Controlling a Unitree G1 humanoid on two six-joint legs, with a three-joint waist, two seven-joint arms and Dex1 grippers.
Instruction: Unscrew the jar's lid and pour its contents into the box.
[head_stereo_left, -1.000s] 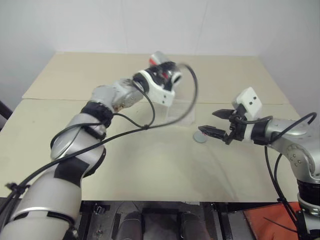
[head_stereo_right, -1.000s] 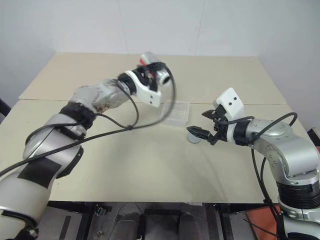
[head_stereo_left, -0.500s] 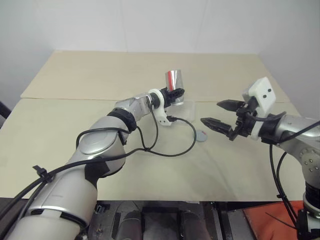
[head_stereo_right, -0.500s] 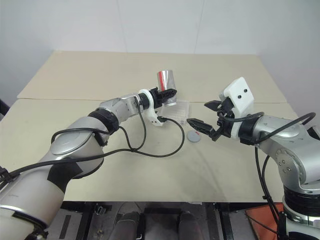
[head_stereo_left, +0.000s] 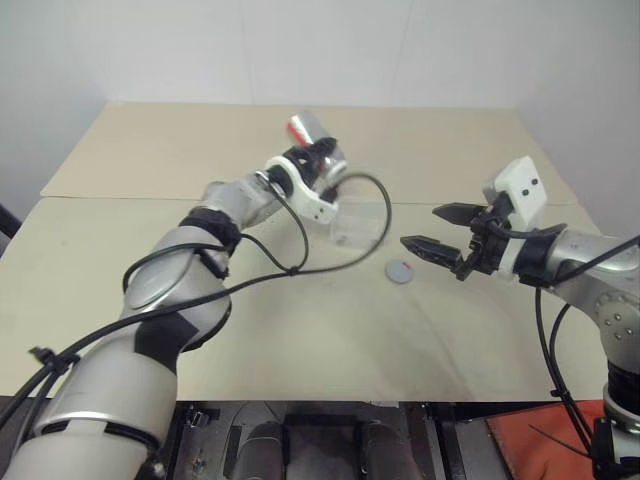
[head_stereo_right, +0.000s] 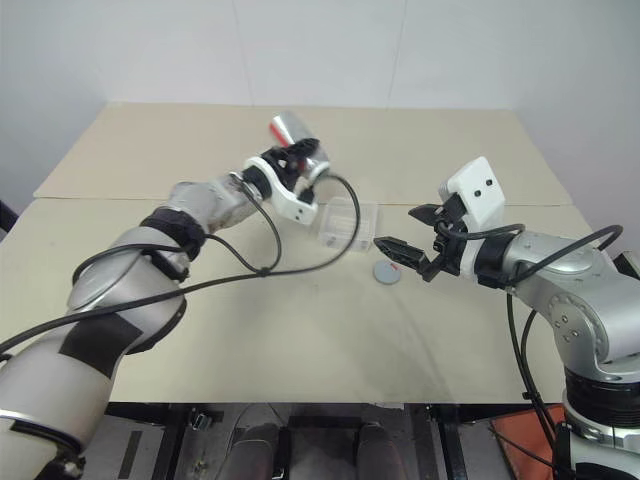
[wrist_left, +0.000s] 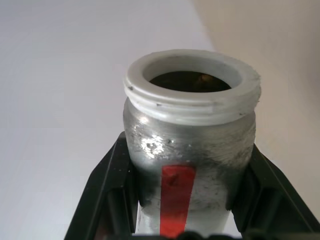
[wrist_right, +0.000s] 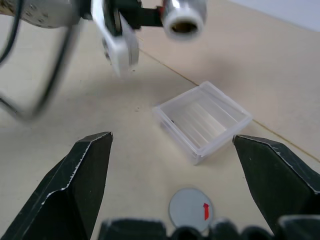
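My left gripper (head_stereo_left: 318, 152) is shut on the jar (head_stereo_left: 306, 129) and holds it tilted in the air, behind and to the left of the box (head_stereo_left: 358, 222). The jar (wrist_left: 192, 100) has no cap; its white threaded mouth is open and its red stripe shows between my fingers (wrist_left: 107, 190). The box, clear and shallow, lies on the table. The lid (head_stereo_left: 400, 271), a grey disc with a red mark, lies flat on the table just in front of the box. My right gripper (head_stereo_left: 420, 227) hovers open to the right of the lid, holding nothing.
The tan table (head_stereo_left: 300, 340) is made of two boards with a seam (head_stereo_left: 120, 198) running across. A black cable (head_stereo_left: 372, 205) from my left arm loops low beside the box. A white wall stands behind the table.
My left arm has swung the jar from over the box up and to the left, and the jar has rolled to a new tilt. The right gripper stays open in nearly the same place.
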